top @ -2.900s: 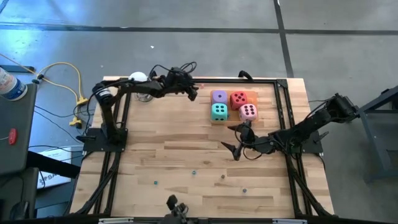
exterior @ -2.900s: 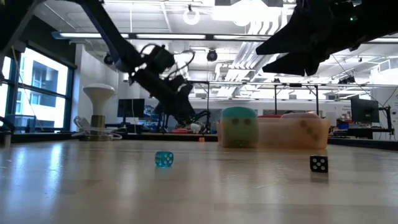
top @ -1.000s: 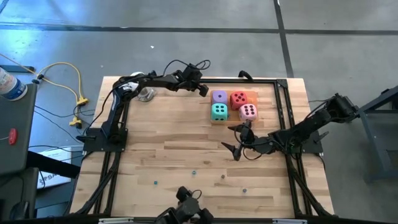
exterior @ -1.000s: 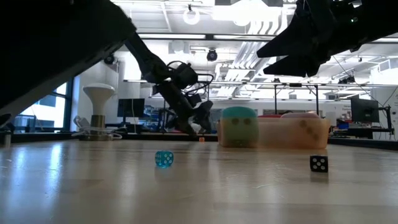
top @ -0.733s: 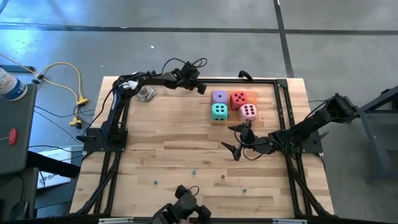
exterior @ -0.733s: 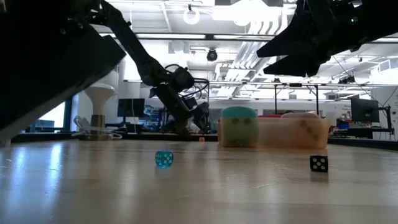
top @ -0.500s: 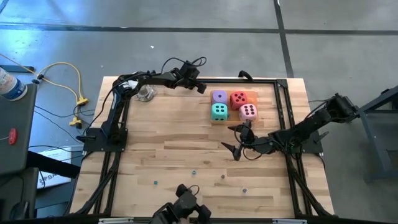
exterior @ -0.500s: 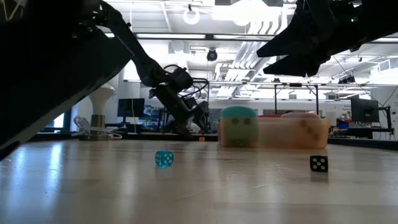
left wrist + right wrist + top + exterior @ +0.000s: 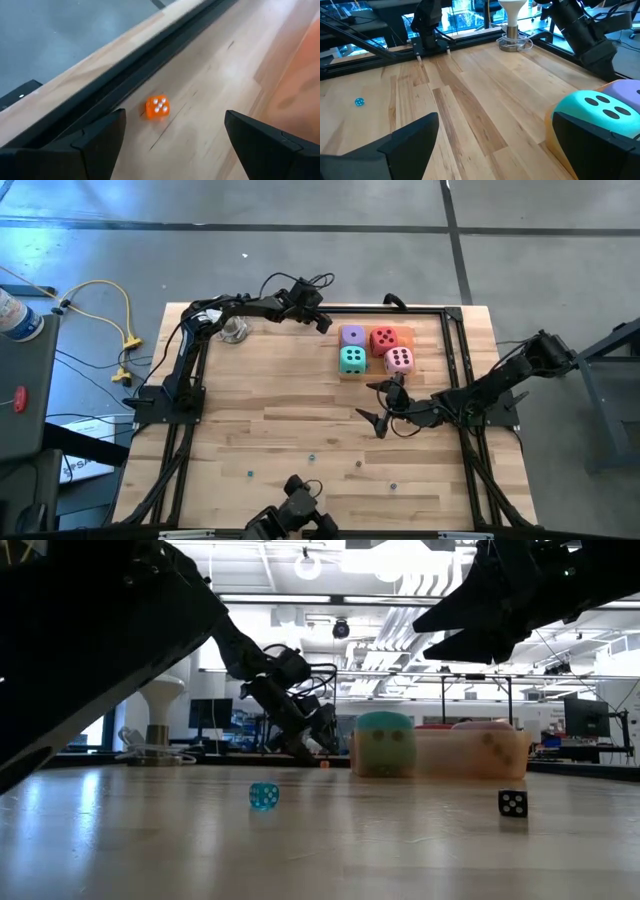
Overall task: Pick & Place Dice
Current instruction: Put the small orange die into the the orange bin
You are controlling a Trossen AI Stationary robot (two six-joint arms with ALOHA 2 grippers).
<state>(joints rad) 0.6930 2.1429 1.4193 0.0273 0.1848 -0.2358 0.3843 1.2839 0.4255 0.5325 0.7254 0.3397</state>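
Since three seconds ago my left gripper [image 9: 325, 323] has come down and shifted slightly toward the dice and now hovers low at the back of the table [image 9: 280, 410], just left of them, fingers spread wide and holding nothing. From its wrist I see a small orange die [image 9: 157, 107] on the wood between the fingers, beside the dark rail [image 9: 125, 65]. My right gripper [image 9: 380, 402] has not shifted; it hangs near the table's middle, in front of the dice, jaws wide and empty. The four big dice sit together in a shallow orange tray [image 9: 405, 337] at the back right: purple die [image 9: 352, 335] and red die [image 9: 384, 339] behind, teal die [image 9: 351, 359] and pink die [image 9: 399, 360] in front. Two tiny dice, a blue one [image 9: 263, 796] and a black one [image 9: 512, 803], lie near the front.
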